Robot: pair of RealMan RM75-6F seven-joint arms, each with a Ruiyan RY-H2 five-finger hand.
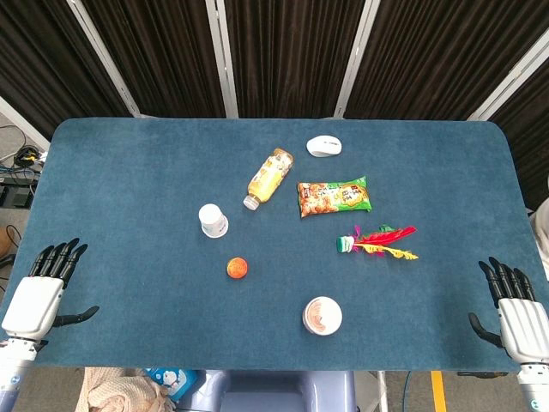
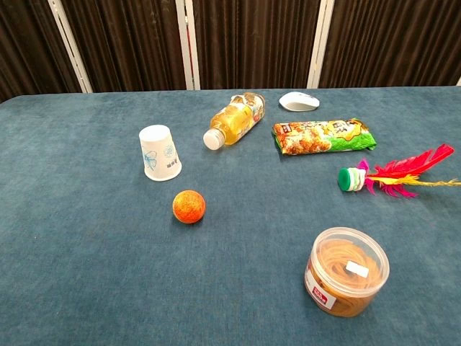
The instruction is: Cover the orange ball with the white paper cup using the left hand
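The orange ball lies on the blue table, near its middle front. The white paper cup stands mouth-down a short way behind and to the left of the ball, apart from it. My left hand hovers at the table's front left corner, fingers spread and holding nothing, far from the cup. My right hand hovers at the front right corner, fingers also spread and empty. Neither hand shows in the chest view.
A lying juice bottle, a snack packet, a white mouse, a feather shuttlecock and a clear round tub lie right of the cup and ball.
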